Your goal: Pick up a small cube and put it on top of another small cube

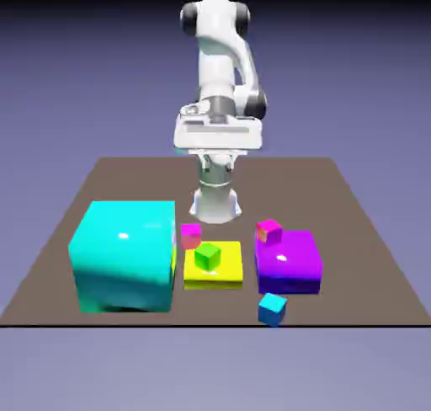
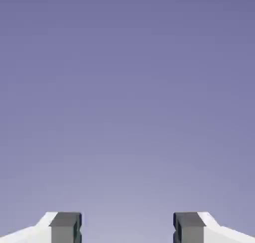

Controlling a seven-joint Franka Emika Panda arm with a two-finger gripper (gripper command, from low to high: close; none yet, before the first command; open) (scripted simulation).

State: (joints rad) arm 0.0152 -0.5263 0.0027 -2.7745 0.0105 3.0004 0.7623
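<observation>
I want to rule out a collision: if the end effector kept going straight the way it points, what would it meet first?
Nothing, seemingly: between the open end effector fingertips the hand view shows only plain backdrop, no cube or table.

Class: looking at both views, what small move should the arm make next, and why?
Probably tilt the gripper down toward the green cube: its jaws stand open and empty, the hand view shows only backdrop, and that cube sits untouched on the yellow block.

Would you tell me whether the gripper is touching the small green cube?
Apart: the hand view shows the gripper open on empty backdrop; the exterior view has the green cube on the yellow block.
</observation>
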